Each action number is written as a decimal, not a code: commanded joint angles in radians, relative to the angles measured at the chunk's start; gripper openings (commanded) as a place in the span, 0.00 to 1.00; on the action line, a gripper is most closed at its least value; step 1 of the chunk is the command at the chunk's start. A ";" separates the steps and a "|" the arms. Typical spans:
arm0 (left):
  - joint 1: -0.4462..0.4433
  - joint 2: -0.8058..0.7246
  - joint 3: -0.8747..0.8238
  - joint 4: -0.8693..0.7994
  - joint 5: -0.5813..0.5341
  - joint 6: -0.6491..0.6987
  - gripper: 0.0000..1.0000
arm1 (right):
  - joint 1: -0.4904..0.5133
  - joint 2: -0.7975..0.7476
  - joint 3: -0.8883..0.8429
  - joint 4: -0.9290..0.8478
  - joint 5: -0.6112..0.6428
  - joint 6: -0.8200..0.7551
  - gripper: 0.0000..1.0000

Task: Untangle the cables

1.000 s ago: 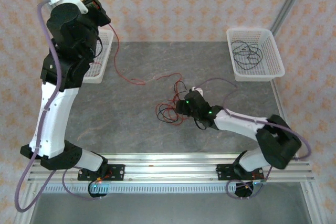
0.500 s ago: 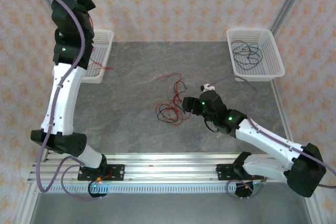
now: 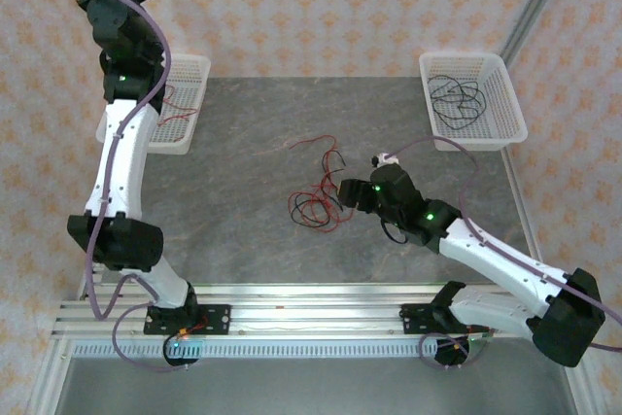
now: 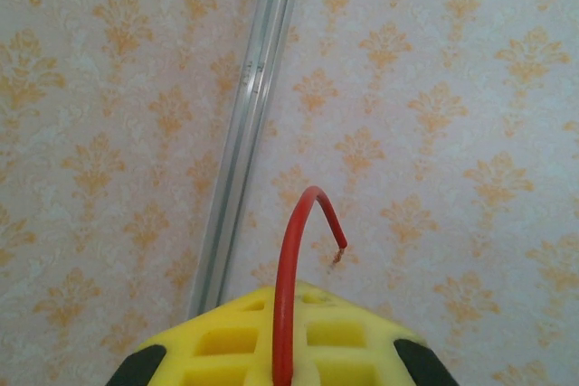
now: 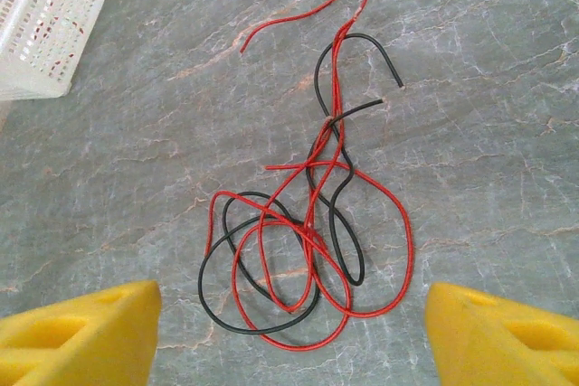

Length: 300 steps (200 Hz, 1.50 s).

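Roughly, the job looks partway done: on the grey worktop (image 3: 233, 240) the white basket at the far right corner (image 3: 513, 116) already holds black cables (image 3: 457, 99), and the white basket at the far left edge (image 3: 199, 70) holds red cables (image 3: 175, 104); a knot of red and black cables (image 5: 303, 250) lies near the worktop's middle, its loops crossing, so untangling remains. The right gripper (image 5: 294, 336) hovers over that knot, jaws spread wide and empty; the left gripper (image 4: 282, 359), raised high by the left basket, is clamped on one red cable (image 4: 291, 259), probably bound for that basket.
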 commanded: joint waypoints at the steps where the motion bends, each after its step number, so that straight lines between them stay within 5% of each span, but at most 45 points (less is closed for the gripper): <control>1: 0.028 0.053 0.025 0.092 -0.013 0.073 0.00 | 0.005 0.020 0.033 -0.028 0.029 0.002 0.76; 83: 0.156 0.189 -0.029 0.197 0.019 0.006 0.00 | 0.005 0.160 0.085 -0.017 0.014 0.015 0.76; 178: 0.186 0.213 -0.465 0.297 0.012 -0.163 0.00 | 0.005 0.310 0.126 0.021 -0.009 0.044 0.76; 236: 0.185 0.333 -0.430 -0.034 -0.035 -0.274 0.00 | 0.005 0.311 0.124 0.012 -0.032 0.049 0.76; 300: 0.210 0.552 -0.111 -0.547 0.039 -0.377 0.00 | 0.005 0.278 0.104 0.000 -0.025 0.047 0.76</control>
